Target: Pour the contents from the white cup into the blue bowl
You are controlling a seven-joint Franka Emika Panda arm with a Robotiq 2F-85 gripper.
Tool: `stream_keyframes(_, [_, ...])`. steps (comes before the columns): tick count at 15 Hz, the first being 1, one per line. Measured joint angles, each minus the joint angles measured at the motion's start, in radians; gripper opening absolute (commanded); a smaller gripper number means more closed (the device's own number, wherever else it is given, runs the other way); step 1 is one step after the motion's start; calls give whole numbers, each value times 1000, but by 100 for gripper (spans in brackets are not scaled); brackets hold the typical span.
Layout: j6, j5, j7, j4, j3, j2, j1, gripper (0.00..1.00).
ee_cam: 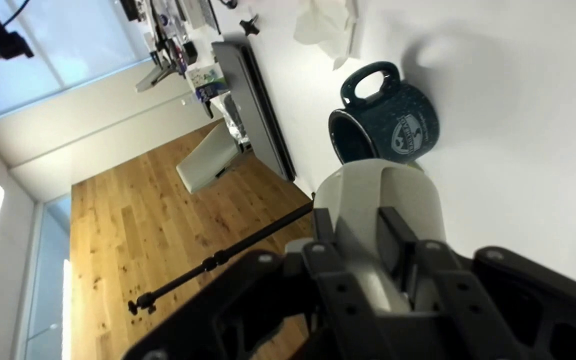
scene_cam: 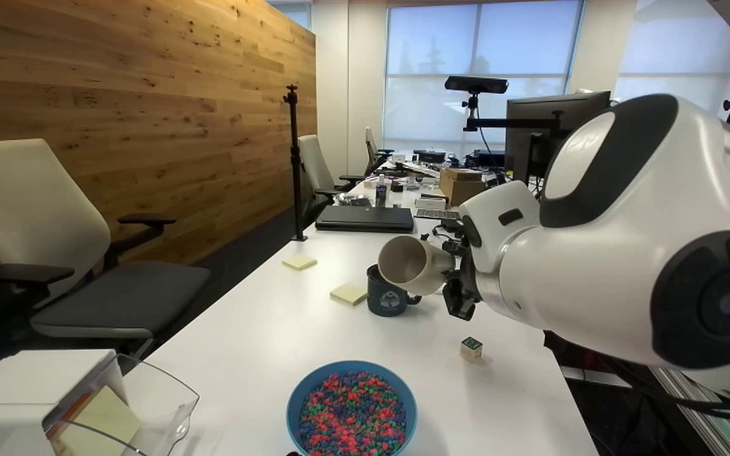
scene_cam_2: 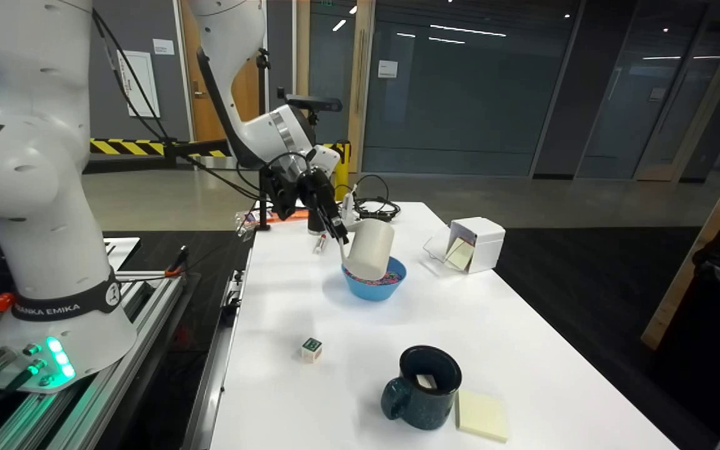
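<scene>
1. My gripper (ee_cam: 355, 227) has its fingers (ee_cam: 398, 240) clamped on the white cup (scene_cam_2: 371, 250) (by handle or by wall, I cannot tell which); the wrist view shows one finger on each side of the pinched part.
2. I hold the cup in the air, between the speckled dark mug (scene_cam_2: 432, 406) and the blue bowl (scene_cam_2: 372, 292). In an exterior view it leans well over, its mouth (scene_cam: 404, 261) turned toward the camera, pale inner wall showing.
3. The bowl sits level on the white table (scene_cam: 238, 354), well apart from the mug, with small red, green and dark-blue bits (scene_cam: 352, 411) spread across its inside.
4. The mug stands upright. In an exterior view something light (scene_cam_2: 426, 380) rests in it (too little shows to name it), and a stack of yellow sticky notes (scene_cam_2: 482, 415) lies just beside it.
5. A lettered cube (scene_cam_2: 311, 351) sits between mug and bowl, nearer my base (scene_cam_2: 54, 331).
6. Farther down the table lie a second stack of sticky notes (scene_cam: 300, 261) and a closed laptop (scene_cam: 365, 218); a white box (scene_cam_2: 488, 244) with a clear flap stands near the bowl.
</scene>
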Motion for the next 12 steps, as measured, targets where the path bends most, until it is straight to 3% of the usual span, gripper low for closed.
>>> stream_keyframes(7, [172,101,191,0,-47,-35,-12,7])
stream_keyframes(12, [314,116,363,-5,-81,-43,-24,7])
